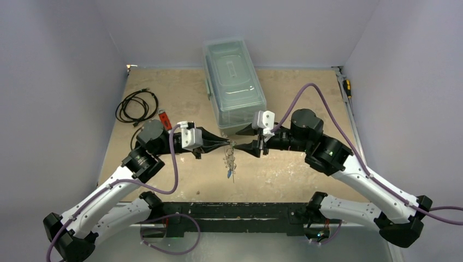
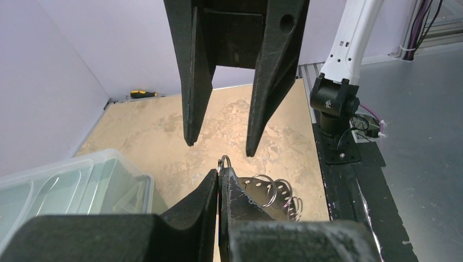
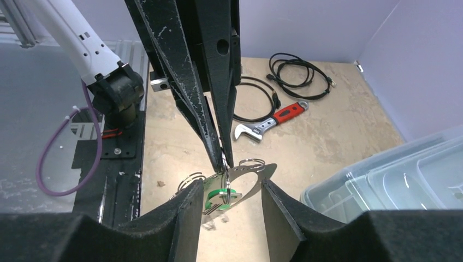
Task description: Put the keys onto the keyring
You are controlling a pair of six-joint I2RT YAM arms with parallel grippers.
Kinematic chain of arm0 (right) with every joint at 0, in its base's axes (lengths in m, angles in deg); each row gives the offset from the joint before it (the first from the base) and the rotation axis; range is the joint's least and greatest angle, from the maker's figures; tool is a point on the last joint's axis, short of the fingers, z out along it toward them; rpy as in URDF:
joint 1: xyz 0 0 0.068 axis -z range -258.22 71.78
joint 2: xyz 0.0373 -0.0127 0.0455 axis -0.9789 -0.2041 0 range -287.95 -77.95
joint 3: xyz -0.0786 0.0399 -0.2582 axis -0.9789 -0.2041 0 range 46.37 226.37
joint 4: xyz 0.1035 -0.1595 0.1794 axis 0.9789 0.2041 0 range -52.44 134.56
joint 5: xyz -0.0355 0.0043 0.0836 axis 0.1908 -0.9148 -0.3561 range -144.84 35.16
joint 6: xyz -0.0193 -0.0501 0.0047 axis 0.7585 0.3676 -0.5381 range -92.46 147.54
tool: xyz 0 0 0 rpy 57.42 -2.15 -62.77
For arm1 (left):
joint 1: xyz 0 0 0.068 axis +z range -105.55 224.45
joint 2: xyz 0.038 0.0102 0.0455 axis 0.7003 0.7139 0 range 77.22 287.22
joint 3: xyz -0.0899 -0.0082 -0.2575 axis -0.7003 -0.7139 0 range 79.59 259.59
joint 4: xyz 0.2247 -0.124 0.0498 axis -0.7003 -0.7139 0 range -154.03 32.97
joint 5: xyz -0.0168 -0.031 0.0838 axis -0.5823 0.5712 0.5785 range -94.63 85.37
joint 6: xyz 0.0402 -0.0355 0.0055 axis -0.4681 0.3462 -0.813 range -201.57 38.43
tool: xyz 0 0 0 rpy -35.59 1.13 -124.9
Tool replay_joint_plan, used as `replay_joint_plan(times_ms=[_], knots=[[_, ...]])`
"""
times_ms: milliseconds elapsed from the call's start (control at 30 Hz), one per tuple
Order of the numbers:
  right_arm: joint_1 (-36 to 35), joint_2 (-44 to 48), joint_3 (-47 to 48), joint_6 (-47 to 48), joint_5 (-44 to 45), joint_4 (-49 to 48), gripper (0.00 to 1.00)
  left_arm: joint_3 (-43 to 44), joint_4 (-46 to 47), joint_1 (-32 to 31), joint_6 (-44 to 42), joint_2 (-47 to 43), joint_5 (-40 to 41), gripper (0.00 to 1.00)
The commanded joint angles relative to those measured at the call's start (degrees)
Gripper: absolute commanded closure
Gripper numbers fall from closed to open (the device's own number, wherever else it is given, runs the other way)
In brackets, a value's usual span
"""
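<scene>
- Two slips are looming: the left gripper (image 3: 223, 157) is pinching the keyring (image 3: 248, 173) only at its top edge, so a nudge from the right gripper (image 3: 232, 188) could be twisting the loop out of that thin hold and dropping it to the table (image 1: 284, 174)
- Closing the right fingers on the flat band instead of the green key (image 3: 221, 195) would be jamming the loop, since key and band are hanging against each other
- Left arm (image 1: 109, 191) is reaching inward, elbow bent, its fingers pressed together on the keyring, which is dangling in mid-air above the table between both grippers
- Right arm (image 1: 355, 169) is reaching in from the opposite side, its fingers spread apart and empty, straddling the hanging loop, apparently without touching it
- Whether the green key is already threaded on cannot be told
</scene>
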Motion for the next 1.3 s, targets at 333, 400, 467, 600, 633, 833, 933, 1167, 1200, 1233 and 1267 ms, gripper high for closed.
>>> replay_joint_plan(times_ms=[333, 400, 467, 600, 633, 833, 933, 1167, 1200, 1233, 1267], knots=[[0.0, -0.7, 0.1, -1.0, 1.1, -1.9, 0.7, -0.5, 5.7, 0.3, 1.9, -1.7, 0.7, 1.0], [0.0, -0.4, -0.2, -1.1, 1.1, -1.9, 0.7, -0.7, 5.8, 0.4, 2.0, -1.8, 0.9, 1.0], [0.0, -0.3, -0.6, -1.2, 1.1, -1.9, 0.69, -0.8, 6.1, 0.5, 2.1, -1.9, 1.0, 1.0], [0.0, -0.5, -1.0, -1.1, 0.8, -2.0, 0.73, -0.8, 6.5, 0.5, 2.5, -1.7, 0.7, 1.0], [0.0, -0.6, -1.0, -1.1, 0.7, -2.1, 0.76, -0.8, 6.6, 0.5, 2.6, -1.6, 0.6, 1.0], [0.0, -0.7, -0.8, -1.1, 0.2, -2.1, 1.0, -1.0, 7.4, 0.6, 3.0, -1.6, 0.6, 1.0], [0.0, -1.0, -0.8, -1.0, -0.4, -2.2, 1.0, -1.1, 7.8, 0.7, 3.5, -1.6, 0.7, 1.0], [0.0, -2.4, -0.5, -1.0, -2.3, -3.0, 1.0, -1.6, 9.5, 0.8, 4.9, -1.5, 0.9, 1.0], [0.0, -2.6, -0.5, -1.0, -2.6, -3.1, 1.0, -1.6, 9.7, 0.8, 5.1, -1.5, 1.1, 1.0], [0.0, -2.9, -0.5, -1.1, -2.9, -3.2, 1.0, -1.5, 9.7, 0.8, 5.1, -1.4, 1.0, 1.0], [0.0, -3.1, -0.5, -1.1, -3.1, -3.3, 1.0, -1.6, 9.8, 0.9, 5.3, -1.4, 1.1, 1.0]])
